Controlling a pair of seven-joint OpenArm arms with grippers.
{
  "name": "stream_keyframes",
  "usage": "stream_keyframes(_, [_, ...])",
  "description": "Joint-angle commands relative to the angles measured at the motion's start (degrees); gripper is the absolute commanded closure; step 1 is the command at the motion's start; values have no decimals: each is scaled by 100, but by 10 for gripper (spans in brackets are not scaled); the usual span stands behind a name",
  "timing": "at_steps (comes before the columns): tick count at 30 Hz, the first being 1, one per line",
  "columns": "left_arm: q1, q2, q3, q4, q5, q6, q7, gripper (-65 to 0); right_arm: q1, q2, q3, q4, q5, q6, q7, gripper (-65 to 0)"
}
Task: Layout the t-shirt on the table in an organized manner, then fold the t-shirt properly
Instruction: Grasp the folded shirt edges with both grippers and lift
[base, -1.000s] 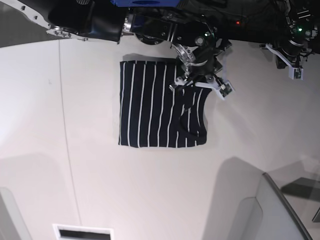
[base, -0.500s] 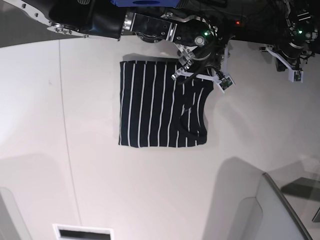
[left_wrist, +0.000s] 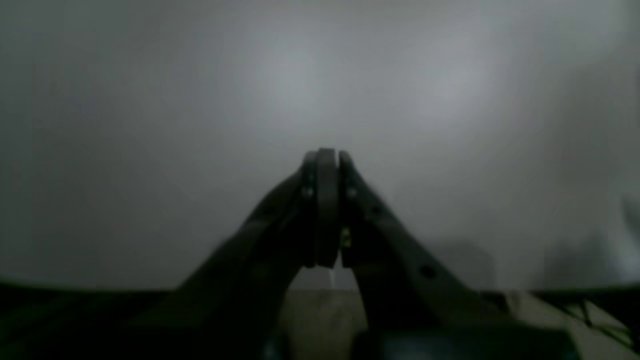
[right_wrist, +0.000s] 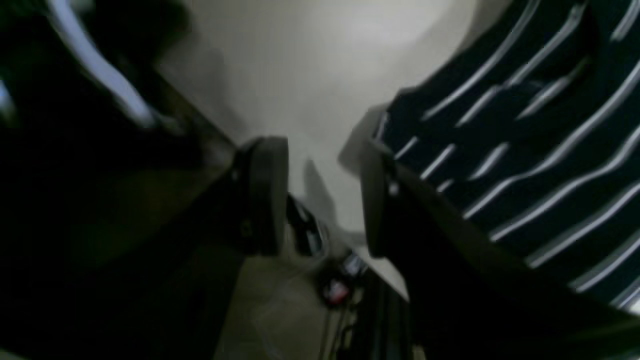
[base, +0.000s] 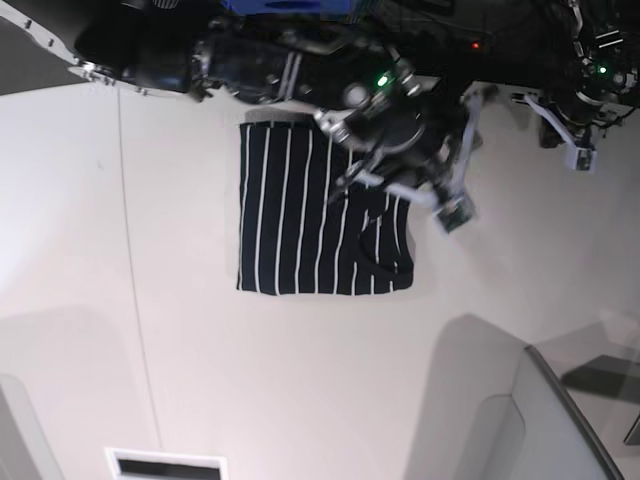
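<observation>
The t-shirt (base: 310, 215) lies flat on the table (base: 300, 380) as a folded, roughly square block, with its white stripes running from the far edge toward the near edge in the base view. You will find it in the far half of the tabletop, to the right of the thin dark seam (base: 135, 300). The near right part of the block shows a curved fold line where one layer overlaps another.

Right gripper (right_wrist: 320, 195): in the right wrist view you see the two fingers standing apart with bare tabletop between them. Nothing is held. The striped cloth lies just beside the right-hand finger (right_wrist: 375, 200) in that view; whether the finger touches the fabric cannot be told, because the picture is blurred. In the base view this gripper (base: 455, 205) hangs over the right edge of the shirt, and the arm reaches in from the top left across the garment's far portion.

Left gripper (left_wrist: 325, 160): in the left wrist view you see the fingers pressed together with no gap and nothing between them. Only plain pale surface appears beyond them. In the base view this gripper (base: 575, 150) sits at the top right, well apart from the shirt.
</observation>
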Motion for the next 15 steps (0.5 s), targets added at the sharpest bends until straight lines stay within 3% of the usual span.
stream_keyframes(1, [-116,27,-43,276,-68,-170,104,0,-2,97,303,162,-53,-1,40,-225])
stream_keyframes(4, [-441,326,-61,785,-68,-860,843,0,-222,405,945,171,-53,-1,146,-224])
stream_keyframes(9, [-1188,774,-70,1234,-112,-860,2144,0,-618,871,1358,171,-53,-1,356,-224])
stream_keyframes(10, [-1303,827,-70,1216,-244,-860,2302,-48,-697,967,1367,171,-53,-1,409,-224])
stream_keyframes(14, [-1496,835,-26,777,-1484,-860,2443,-484,-925,1240,1376,162,-53,-1,638,-224])
stream_keyframes(15, [-1505,827,-26,566,-1888,-860,2443,-566,-961,1284,1376,162,-53,-1,699,-224])
